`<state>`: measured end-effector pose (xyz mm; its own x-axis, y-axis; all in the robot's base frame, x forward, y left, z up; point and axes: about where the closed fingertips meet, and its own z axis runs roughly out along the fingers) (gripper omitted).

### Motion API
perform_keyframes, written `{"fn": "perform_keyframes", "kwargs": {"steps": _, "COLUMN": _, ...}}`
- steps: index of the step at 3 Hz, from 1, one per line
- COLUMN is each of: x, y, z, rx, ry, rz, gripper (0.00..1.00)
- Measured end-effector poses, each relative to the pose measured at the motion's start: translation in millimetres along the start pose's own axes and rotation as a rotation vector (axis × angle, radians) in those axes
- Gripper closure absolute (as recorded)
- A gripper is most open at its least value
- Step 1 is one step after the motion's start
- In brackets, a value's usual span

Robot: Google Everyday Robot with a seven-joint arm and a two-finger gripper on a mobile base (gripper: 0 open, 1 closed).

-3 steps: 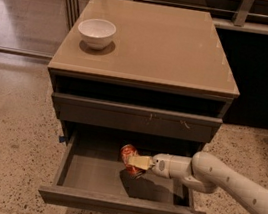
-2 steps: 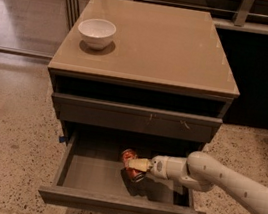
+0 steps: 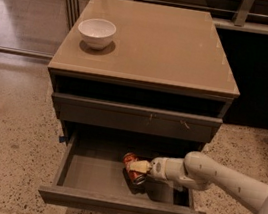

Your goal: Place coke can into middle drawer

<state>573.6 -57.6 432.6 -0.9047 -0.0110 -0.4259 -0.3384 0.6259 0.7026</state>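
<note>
In the lower middle of the frame the gripper (image 3: 139, 166), fingers opening around the tilted coke can (image 3: 130, 160), sits slightly lower inside the open middle drawer (image 3: 92, 174) than a second ago, the can seemingly touching its floor, so release looks under way.

The pale arm (image 3: 223, 181) stretches in from the right, nearly level, with its gripper (image 3: 138, 166) low inside the middle drawer (image 3: 93, 174), fingers opening around the tilted coke can (image 3: 130, 159).
</note>
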Motion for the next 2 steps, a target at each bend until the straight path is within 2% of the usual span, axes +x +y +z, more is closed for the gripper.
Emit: {"fn": "perform_keyframes", "kwargs": {"steps": 2, "x": 0.0, "y": 0.0, "z": 0.0, "rx": 0.0, "ry": 0.0, "rz": 0.0, "gripper": 0.14}}
